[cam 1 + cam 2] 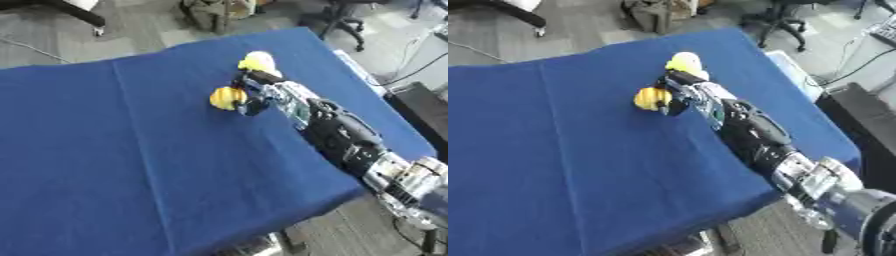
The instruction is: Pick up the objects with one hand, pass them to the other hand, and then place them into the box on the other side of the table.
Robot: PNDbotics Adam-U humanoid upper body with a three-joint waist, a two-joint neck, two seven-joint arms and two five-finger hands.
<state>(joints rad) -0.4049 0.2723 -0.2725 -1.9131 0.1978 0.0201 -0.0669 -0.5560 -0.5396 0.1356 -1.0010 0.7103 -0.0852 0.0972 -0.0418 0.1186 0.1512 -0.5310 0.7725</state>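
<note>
The desk [131, 165], draped in blue cloth, filled most of the frame. The right arm [350, 137] stretched across it from the lower right corner toward the upper middle. Its right hand [255, 92] lay there with its fingers curled around a yellow ball [227, 98], which sat at the hand's left side. A second, paler yellow ball [257, 62] rested on the cloth just above the hand, touching or nearly so. Both looked light and smooth, likely to roll, so I'd take each around its widest part. No box and no left hand showed anywhere.
</note>
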